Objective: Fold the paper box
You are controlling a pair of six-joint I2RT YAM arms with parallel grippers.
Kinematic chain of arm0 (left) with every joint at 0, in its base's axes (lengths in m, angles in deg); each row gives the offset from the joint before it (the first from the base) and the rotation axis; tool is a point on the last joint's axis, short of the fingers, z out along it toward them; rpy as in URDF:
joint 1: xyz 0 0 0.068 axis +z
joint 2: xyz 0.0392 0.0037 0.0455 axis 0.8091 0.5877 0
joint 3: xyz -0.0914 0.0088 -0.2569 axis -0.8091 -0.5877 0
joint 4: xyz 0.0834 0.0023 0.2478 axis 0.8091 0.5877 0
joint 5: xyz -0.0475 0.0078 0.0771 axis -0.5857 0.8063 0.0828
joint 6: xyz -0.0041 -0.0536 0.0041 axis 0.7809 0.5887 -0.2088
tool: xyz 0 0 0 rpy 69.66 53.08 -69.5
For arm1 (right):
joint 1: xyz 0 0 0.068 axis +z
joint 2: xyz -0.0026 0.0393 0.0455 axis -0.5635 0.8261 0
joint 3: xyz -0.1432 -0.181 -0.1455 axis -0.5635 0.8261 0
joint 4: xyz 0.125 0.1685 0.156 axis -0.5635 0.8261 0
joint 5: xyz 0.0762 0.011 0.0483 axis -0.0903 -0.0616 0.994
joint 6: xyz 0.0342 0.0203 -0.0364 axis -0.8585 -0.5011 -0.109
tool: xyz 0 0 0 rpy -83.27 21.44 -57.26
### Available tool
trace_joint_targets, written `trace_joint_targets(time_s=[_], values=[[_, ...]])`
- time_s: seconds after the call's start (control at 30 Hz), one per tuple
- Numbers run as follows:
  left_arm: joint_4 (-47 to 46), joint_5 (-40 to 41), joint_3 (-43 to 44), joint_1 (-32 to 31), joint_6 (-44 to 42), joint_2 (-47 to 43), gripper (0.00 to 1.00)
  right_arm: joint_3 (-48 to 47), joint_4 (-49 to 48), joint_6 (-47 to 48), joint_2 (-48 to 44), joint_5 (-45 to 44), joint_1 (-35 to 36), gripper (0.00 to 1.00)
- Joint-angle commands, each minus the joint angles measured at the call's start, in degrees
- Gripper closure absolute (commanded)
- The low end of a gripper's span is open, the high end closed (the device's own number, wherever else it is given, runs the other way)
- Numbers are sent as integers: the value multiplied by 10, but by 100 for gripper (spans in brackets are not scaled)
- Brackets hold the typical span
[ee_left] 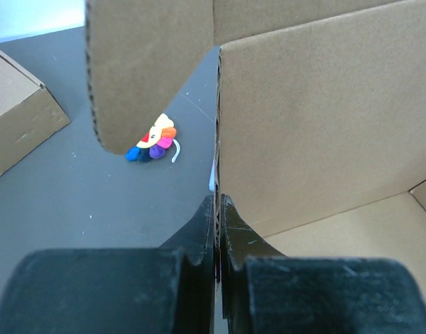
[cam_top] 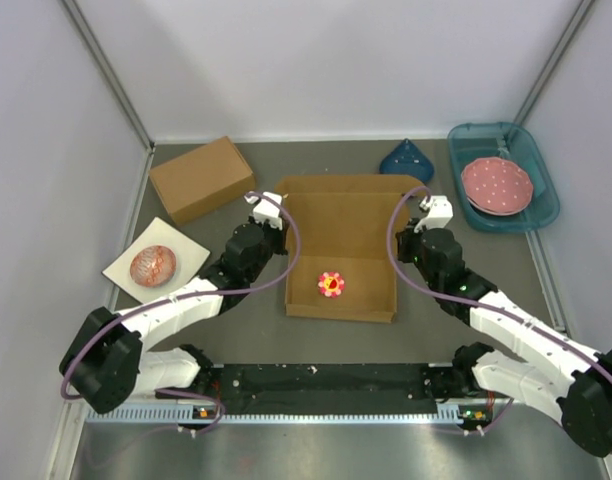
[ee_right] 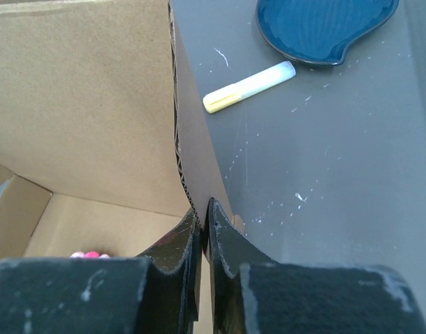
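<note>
Both jaws tight on paper box [cam_top: 341, 232] walls

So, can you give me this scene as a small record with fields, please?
paper box: open, side walls raised
left tool: shut on the box's left wall
right tool: shut on the box's right wall
inside box: flower toy
far left: closed cardboard box
far right: teal tray with pink plate
</note>
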Motion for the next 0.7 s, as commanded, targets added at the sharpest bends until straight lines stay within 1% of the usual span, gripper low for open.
trace_joint_targets(time_s=[0.0,0.17,0.27,0.3,0.4,0.5,0.67], values=[[35,7,2,-11,62,4,100,-18,11,-37,6,23,22,97],[29,46,-5,-29,118,-2,100,-23,20,-55,11,-14,48,98],[21,92,-15,-53,155,0,100,-25,29,-75,16,-47,73,99],[21,112,-17,-65,182,2,100,-25,29,-82,17,-55,85,100],[16,128,-20,-85,224,10,100,-25,33,-101,23,-73,104,100],[0,146,-30,-104,236,12,100,-23,39,-111,23,-86,123,100],[-20,158,-54,-118,256,-3,100,1,46,-136,10,-94,134,100]])
